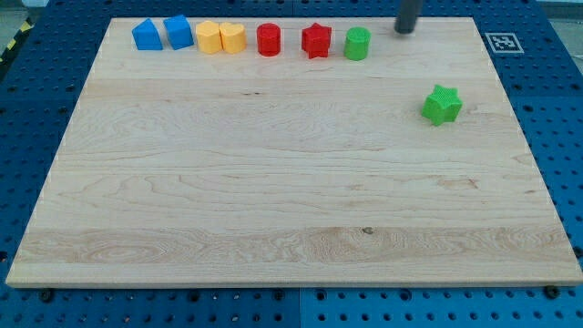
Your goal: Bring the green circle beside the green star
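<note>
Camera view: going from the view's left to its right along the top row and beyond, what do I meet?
Blue block → blue block → yellow block → yellow block → red circle → red star → green circle → my tip → green star.

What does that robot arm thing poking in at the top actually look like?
Only the end of it shows: a straight, round, dark grey rod with no claw or fingers, no visible cables or markings. My tip is its blunt lower end, at the board's top edge, to the view's right of the green circle.

The rod (406,15) ran off the view's top edge, so you only saw its lower part, and my tip (404,31) was blurred. The tabletop (273,200) corners at the bottom were inside the frame.
</note>
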Tool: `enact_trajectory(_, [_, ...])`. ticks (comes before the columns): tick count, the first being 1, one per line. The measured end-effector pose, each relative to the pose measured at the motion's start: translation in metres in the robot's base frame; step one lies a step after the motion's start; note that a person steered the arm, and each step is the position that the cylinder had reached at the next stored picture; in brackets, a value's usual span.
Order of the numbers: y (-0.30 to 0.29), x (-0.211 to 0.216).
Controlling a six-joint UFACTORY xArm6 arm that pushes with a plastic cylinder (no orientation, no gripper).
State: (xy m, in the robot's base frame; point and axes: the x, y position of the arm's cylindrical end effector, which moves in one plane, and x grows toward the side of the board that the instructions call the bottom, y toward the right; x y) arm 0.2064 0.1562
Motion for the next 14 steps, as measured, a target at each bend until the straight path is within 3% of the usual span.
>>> enact_trajectory(1, [-0.054,-0.008])
enact_trajectory(3, [-0.077,0.015])
enact_trajectory(6, [-0.051,0.091])
enact_trajectory(8, [-0.008,0.071])
enact_trajectory(11, [-0.009,0.143])
enact_trajectory(13, [-0.03,0.147])
enact_trajectory(14, [-0.029,0.127])
